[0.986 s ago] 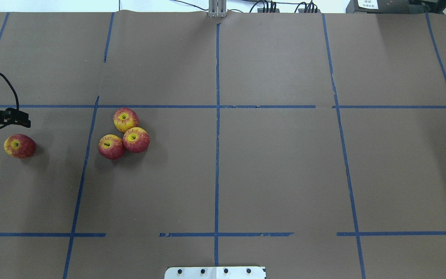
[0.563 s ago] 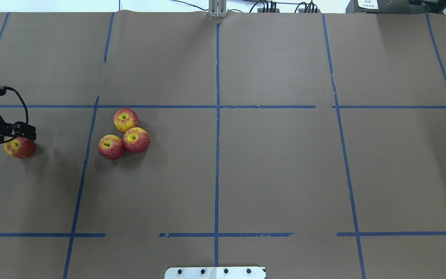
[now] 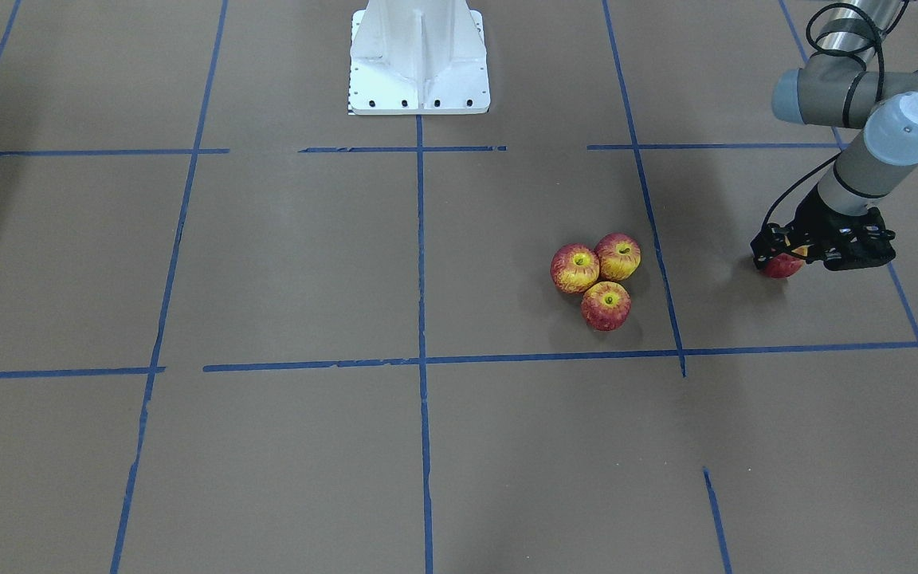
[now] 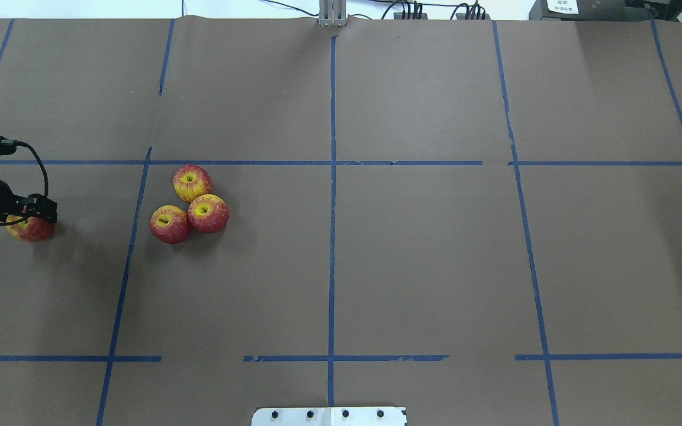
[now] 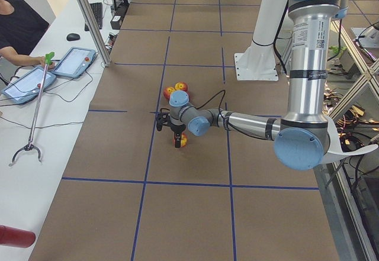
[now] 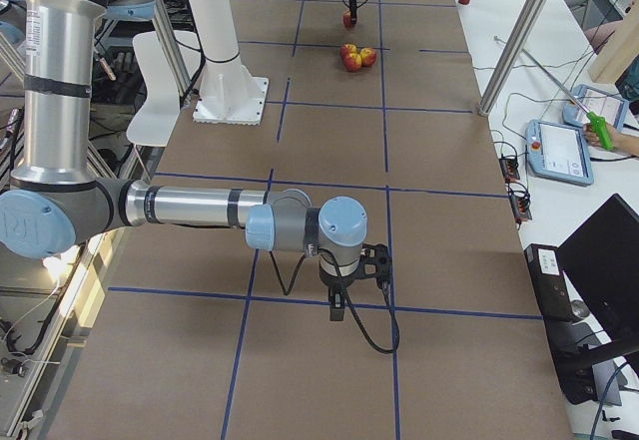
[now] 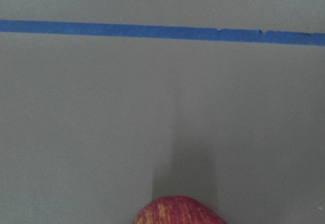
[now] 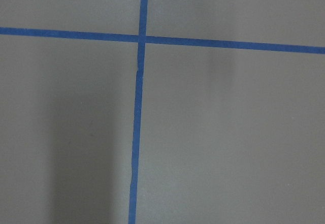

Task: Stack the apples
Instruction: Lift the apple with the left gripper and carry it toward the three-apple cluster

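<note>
Three red-and-yellow apples touch in a cluster [image 4: 190, 207] on the brown table, also in the front view [image 3: 598, 277]. A fourth apple [image 4: 33, 229] lies alone at the far left in the top view, at the right in the front view [image 3: 782, 266]. My left gripper [image 4: 32, 212] hangs just over it, covers its top and looks open; its jaws are apart from the apple. The left wrist view shows only the apple's top [image 7: 177, 212] at the bottom edge. My right gripper [image 6: 351, 282] shows only in the exterior right view, well above bare table; I cannot tell if it is open.
Blue tape lines [image 4: 331, 177] divide the brown paper. The white base plate [image 3: 419, 60] stands at the robot's side. An operator's desk with tablets [image 5: 65, 65] lies beyond the far table edge.
My left gripper has moved toward the robot and down, from beside the lone apple to right over it, now covering its top. The apples have not moved.
</note>
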Motion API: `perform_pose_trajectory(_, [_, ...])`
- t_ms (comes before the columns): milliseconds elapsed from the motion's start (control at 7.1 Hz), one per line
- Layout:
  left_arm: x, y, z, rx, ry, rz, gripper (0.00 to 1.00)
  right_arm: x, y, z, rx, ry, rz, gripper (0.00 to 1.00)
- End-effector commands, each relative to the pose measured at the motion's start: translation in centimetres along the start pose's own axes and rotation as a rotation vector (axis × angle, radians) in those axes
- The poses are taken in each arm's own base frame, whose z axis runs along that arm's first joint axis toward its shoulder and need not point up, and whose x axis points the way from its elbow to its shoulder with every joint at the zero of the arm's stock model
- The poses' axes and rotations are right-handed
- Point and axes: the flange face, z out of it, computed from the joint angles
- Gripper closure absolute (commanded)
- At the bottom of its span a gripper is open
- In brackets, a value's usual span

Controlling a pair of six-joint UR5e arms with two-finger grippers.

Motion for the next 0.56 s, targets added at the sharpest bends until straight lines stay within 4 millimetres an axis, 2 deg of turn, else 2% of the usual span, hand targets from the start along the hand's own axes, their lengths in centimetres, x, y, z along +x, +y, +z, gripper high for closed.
perform_pose_trajectory(0, [1.6, 0.2, -1.6, -0.009, 0.041, 0.004, 1.00, 0.0, 0.0, 0.0, 0.000, 0.000, 0.000, 0.00])
perform_pose_trajectory(141, [5.4, 0.8, -5.3, -0.045, 0.124, -0.011, 1.00, 0.0, 0.0, 0.0, 0.000, 0.000, 0.000, 0.00])
perform_pose_trajectory(282, [9.6, 0.1, -9.1, -0.015, 0.181, -0.030, 1.00, 0.0, 0.0, 0.0, 0.000, 0.000, 0.000, 0.00])
perform_pose_trajectory(423, [13.5, -1.4, -11.1, 0.012, 0.232, -0.075, 1.00, 0.0, 0.0, 0.0, -0.001, 0.000, 0.001, 0.00])
